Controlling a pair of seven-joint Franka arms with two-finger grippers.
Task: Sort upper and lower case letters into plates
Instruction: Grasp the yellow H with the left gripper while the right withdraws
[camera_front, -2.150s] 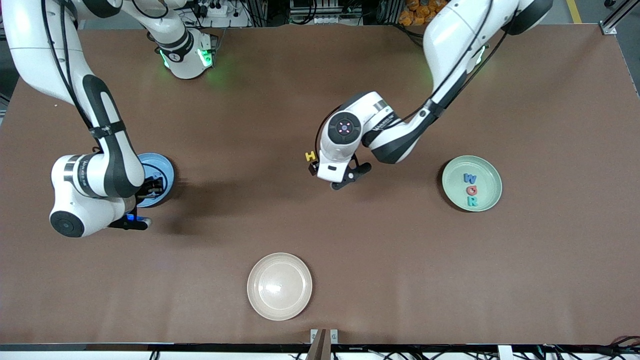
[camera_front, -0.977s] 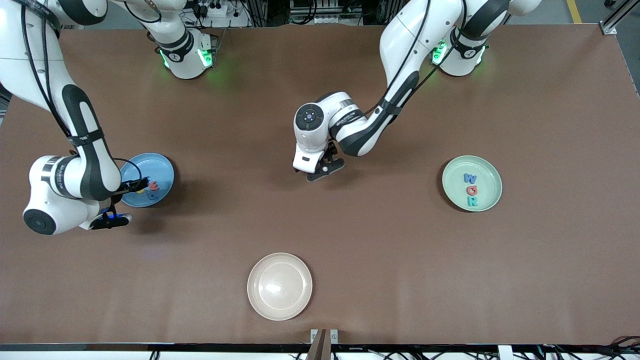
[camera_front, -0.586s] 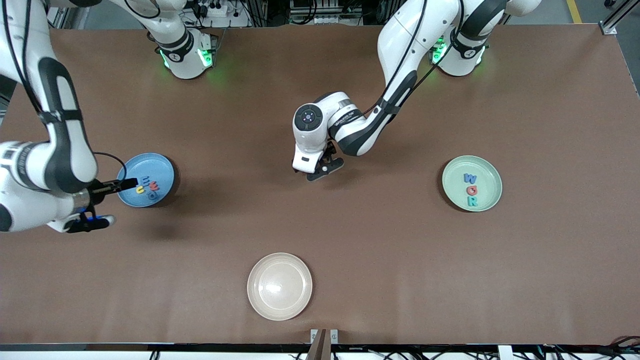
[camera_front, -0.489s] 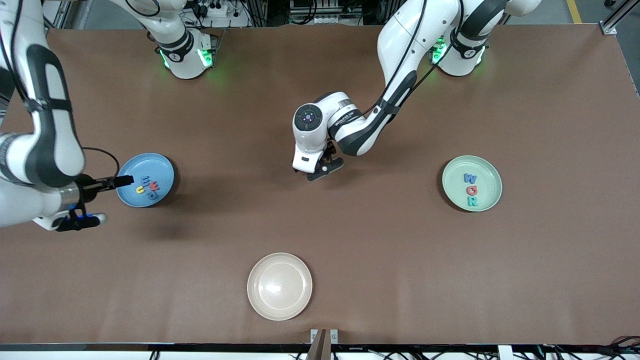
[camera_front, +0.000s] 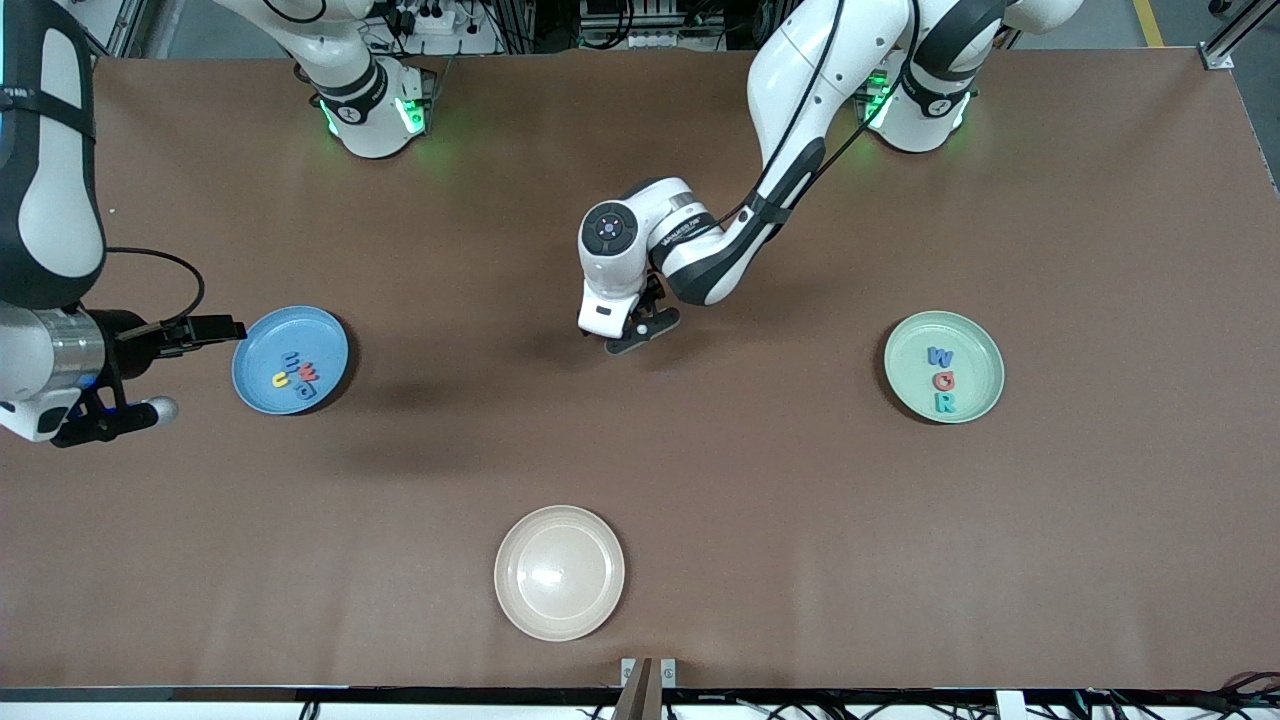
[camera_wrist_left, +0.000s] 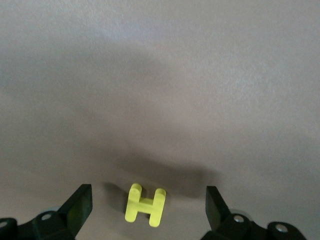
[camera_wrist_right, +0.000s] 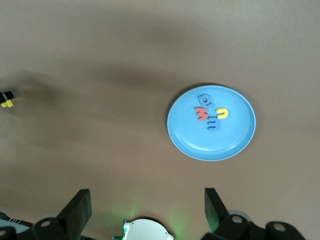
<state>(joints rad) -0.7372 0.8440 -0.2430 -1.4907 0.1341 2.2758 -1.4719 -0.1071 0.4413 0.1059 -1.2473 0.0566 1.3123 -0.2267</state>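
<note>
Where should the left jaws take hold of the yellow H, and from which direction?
Probably from straight above, closing on the outer sides of the two uprights. The H lies flat on the table, so only its thin edges offer a hold. The left gripper hangs open over it, the H between its fingers.

I saw one plate (camera_front: 262, 352) with letters (camera_front: 296, 371) at the right arm's end, another plate (camera_front: 977, 344) on the left arm's side, the H (camera_wrist_left: 145, 204) between them.

Brown table (camera_front: 800, 500) bears three plates (camera_front: 290, 360), yellow H (camera_wrist_left: 145, 204).
</note>
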